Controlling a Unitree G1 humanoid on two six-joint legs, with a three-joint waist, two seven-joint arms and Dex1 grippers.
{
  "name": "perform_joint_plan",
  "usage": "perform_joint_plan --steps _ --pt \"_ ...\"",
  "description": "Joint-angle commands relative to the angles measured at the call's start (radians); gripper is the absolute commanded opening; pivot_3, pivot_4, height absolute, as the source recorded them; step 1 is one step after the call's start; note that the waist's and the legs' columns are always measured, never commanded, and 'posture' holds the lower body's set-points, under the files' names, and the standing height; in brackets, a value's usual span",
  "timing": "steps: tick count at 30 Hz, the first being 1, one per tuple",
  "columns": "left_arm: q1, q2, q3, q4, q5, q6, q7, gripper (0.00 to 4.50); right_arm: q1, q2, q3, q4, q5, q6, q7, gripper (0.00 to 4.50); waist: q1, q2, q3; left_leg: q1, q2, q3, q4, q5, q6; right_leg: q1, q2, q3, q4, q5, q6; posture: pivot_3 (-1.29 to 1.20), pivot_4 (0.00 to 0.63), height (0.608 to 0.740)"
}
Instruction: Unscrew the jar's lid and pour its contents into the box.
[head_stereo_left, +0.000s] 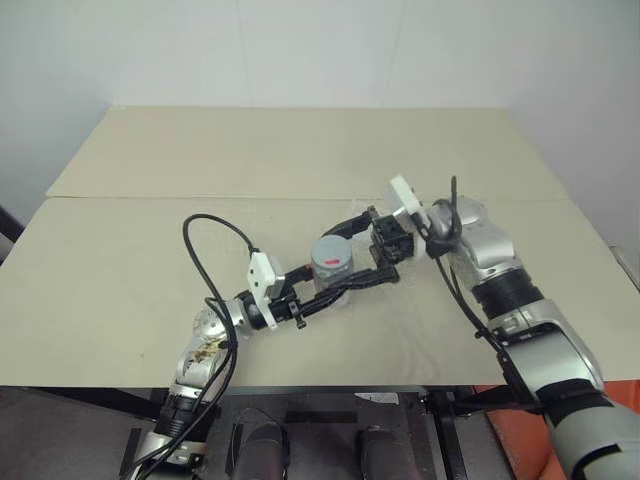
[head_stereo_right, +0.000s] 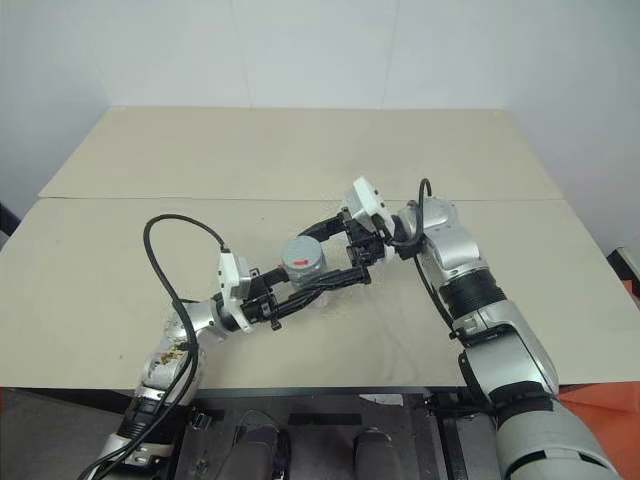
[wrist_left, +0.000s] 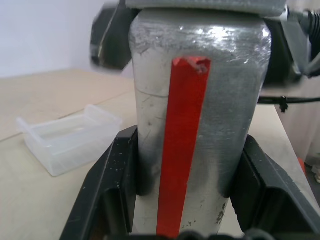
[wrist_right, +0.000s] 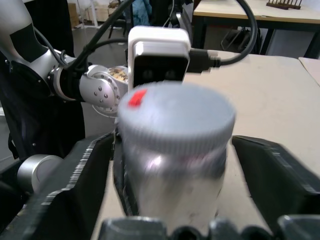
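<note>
Left gripper (head_stereo_left: 352, 284) is clamped tight on the jar (head_stereo_left: 331, 262), holding it upright above the table (head_stereo_left: 130, 260) around mid-table, a bit toward the near edge; the left wrist view shows both black fingers (wrist_left: 112, 190) pressed against the silvery wall either side of the red strip (wrist_left: 181, 145). That low grip on the body looks deliberate: it leaves the top free and braces the jar against twisting. The lid (wrist_right: 177, 120) is grey, ribbed, still seated on the jar, with a small red mark on top. Right gripper (head_stereo_left: 372, 228) comes in from the right at lid height, pointing left; its jaws are spread wide and straddle the lid with gaps on both sides in the right wrist view, so it holds nothing at this moment. Probably placed for a grab on the cap, or regripping between turns, can't say which. Can't tell how far unscrewed the lid is. The box (wrist_left: 70, 137) is a clear low-walled tray sitting on the table near the jar, seen past it in the left wrist view, and looks empty, so pouring is not done. Next move calls for closing squarely on the lid rim; an off-centre pinch could slip on the ribs.
</note>
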Motion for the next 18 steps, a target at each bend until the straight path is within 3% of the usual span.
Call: perform_joint_plan --steps 1,11,15,18 --pt "-0.011 -0.003 0.016 -0.01 -0.015 -0.03 0.001 2.13 0.032 -0.013 -0.095 -0.071 0.034 -0.065 0.058 4.45 0.0 0.0 0.0 0.0 0.0 0.0 0.0 0.0 0.0 0.0 0.0 0.0 0.0 0.0 0.0 0.0 0.15 0.74" --pt "-0.028 -0.009 0.021 0.041 0.014 -0.063 0.011 2.13 0.187 -0.112 -0.268 -0.304 -0.045 -0.026 -0.154 4.45 0.004 0.0 0.0 0.0 -0.001 0.0 0.0 0.0 0.0 0.0 -0.001 0.0 -0.001 0.0 0.0 0.0 0.15 0.74" --pt "-0.047 -0.022 0.026 0.098 0.084 -0.128 0.079 2.13 0.284 -0.147 -0.342 -0.532 -0.088 0.056 -0.374 4.45 0.003 0.0 0.0 0.0 0.0 0.0 0.0 0.0 0.0 0.0 0.0 0.0 0.0 0.0 0.0 0.0 0.15 0.74" --pt "-0.058 -0.034 0.03 0.123 0.113 -0.163 0.121 2.13 0.344 -0.135 -0.356 -0.733 -0.076 0.248 -0.576 4.45 -0.001 0.0 0.0 0.0 0.0 0.0 -0.001 0.0 0.0 0.0 0.0 0.0 0.0 0.0 0.0 0.0 0.15 0.74"
